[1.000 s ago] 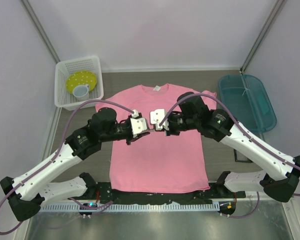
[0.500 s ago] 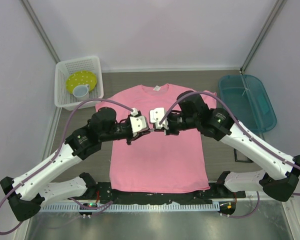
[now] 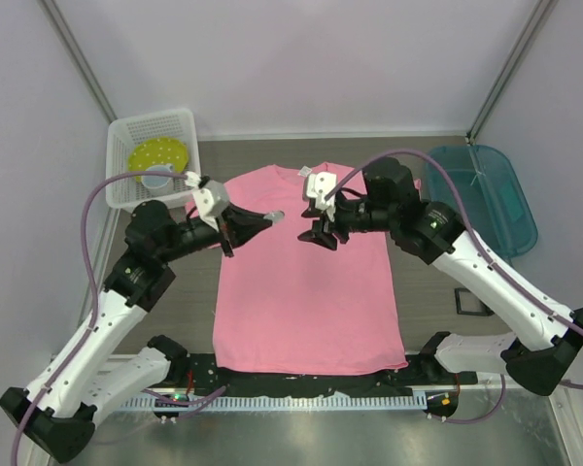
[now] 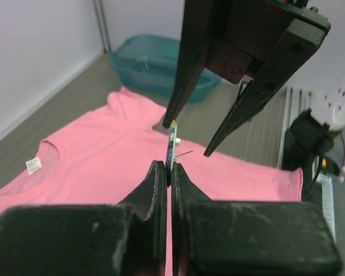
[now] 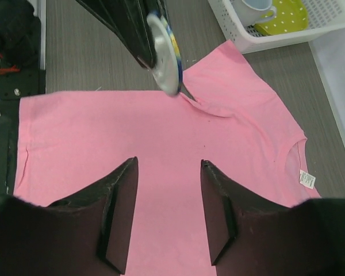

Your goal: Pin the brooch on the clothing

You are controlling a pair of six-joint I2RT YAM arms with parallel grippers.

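Mara: Both arms have backed away from the middle of the clothing (image 3: 311,301) and lifted toward the table's (image 3: 429,303) far edge. A moment ago the tools were nose to nose; now there is a clear gap between them.

Jon: And the brooch (image 5: 164,57)?

Mara: It is with the left tool (image 4: 167,171), whose fingers are pressed together on the rim. It hangs above the clothing's chest, on the side nearer the table's left edge. The right tool (image 5: 168,167) has its fingers spread with nothing in them, and it faces the brooch from just beside it.

Jon: Why hold it by the rim?

Mara: Probably to leave the back exposed — the pin (image 4: 184,153) springs out from that side, so the other tool could reach it or the cloth. In the right wrist view the whitish back faces the right tool, and only a sliver of blue front shows at the edge.

Jon: Which way does it point?

Mara: The disc stands on edge, in line with the left tool's fingers, which point toward the table's right edge. The pin slants down toward the clothing, but its tip is in the air, well above the fabric — it has not pierced the cloth.
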